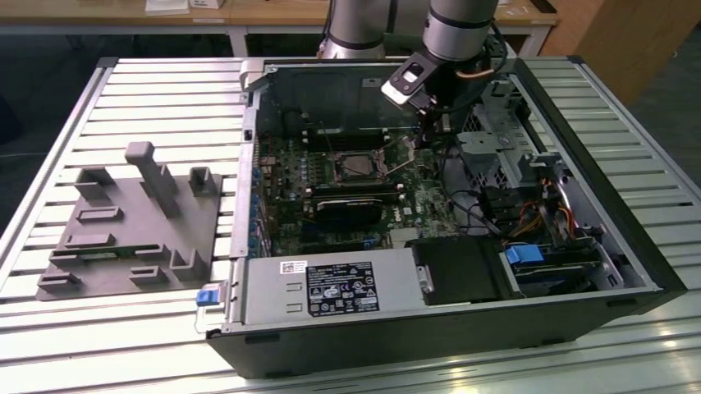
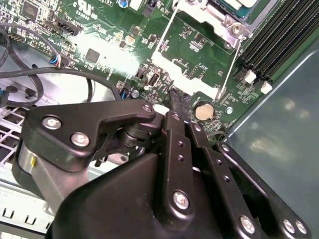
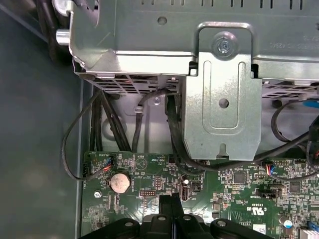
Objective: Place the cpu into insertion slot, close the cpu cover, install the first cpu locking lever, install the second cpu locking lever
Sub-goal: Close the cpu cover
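Note:
Inside the open computer case, the insertion slot (image 1: 356, 167) sits on the green motherboard with the silver cpu cover (image 2: 219, 15) standing open beside it. A pale patch that looks like the cpu (image 2: 238, 3) shows in the uncovered socket. Two thin silver sides of the open cover stand out from the socket, joined by its far edge near my gripper. My gripper (image 1: 429, 135) hangs just to the exterior view's right of the socket. Its black fingertips (image 2: 175, 97) are pressed together with nothing between them, low over the board near the open cover's outer edge.
A grey metal drive cage (image 3: 219, 99) with black cables stands close past the gripper. A coin battery (image 3: 119, 182) lies on the board near the fingertips. A black block (image 1: 348, 209) sits below the socket, and a grey fixture plate (image 1: 131, 222) lies on the slatted table.

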Controlling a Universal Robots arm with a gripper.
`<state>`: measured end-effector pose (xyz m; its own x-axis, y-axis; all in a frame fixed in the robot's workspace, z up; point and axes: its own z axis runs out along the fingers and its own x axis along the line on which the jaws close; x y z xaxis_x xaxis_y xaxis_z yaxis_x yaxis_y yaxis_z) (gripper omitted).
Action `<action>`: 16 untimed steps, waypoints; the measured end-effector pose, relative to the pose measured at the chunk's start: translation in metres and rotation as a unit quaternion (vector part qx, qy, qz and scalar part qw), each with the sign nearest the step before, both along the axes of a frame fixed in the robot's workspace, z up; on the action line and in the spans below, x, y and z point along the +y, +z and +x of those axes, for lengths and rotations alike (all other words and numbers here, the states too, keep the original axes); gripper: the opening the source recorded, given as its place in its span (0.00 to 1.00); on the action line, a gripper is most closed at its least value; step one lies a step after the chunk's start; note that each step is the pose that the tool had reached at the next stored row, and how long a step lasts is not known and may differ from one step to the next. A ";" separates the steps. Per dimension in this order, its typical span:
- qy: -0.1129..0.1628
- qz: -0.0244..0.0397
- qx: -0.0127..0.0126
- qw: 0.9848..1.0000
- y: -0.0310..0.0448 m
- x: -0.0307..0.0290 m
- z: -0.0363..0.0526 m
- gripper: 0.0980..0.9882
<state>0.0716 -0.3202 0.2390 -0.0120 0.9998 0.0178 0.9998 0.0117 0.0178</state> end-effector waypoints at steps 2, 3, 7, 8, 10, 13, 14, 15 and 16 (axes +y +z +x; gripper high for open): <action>0.000 0.000 0.000 1.000 -0.0001 0.0000 -0.0025 0.01; 0.000 0.000 0.000 1.000 -0.0001 0.0000 -0.0041 0.01; 0.000 0.000 0.000 1.000 -0.0001 0.0000 -0.0110 0.01; 0.000 0.000 0.000 1.000 -0.0001 0.0000 -0.0129 0.01; 0.000 0.000 0.000 1.000 -0.0001 0.0000 -0.0161 0.01; 0.000 0.000 0.000 1.000 -0.0001 0.0000 -0.0207 0.01; 0.000 0.000 0.000 1.000 -0.0001 0.0000 -0.0222 0.01; 0.000 0.000 0.000 1.000 -0.0001 0.0000 -0.0238 0.01; 0.000 0.000 0.000 1.000 -0.0001 0.0000 -0.0253 0.01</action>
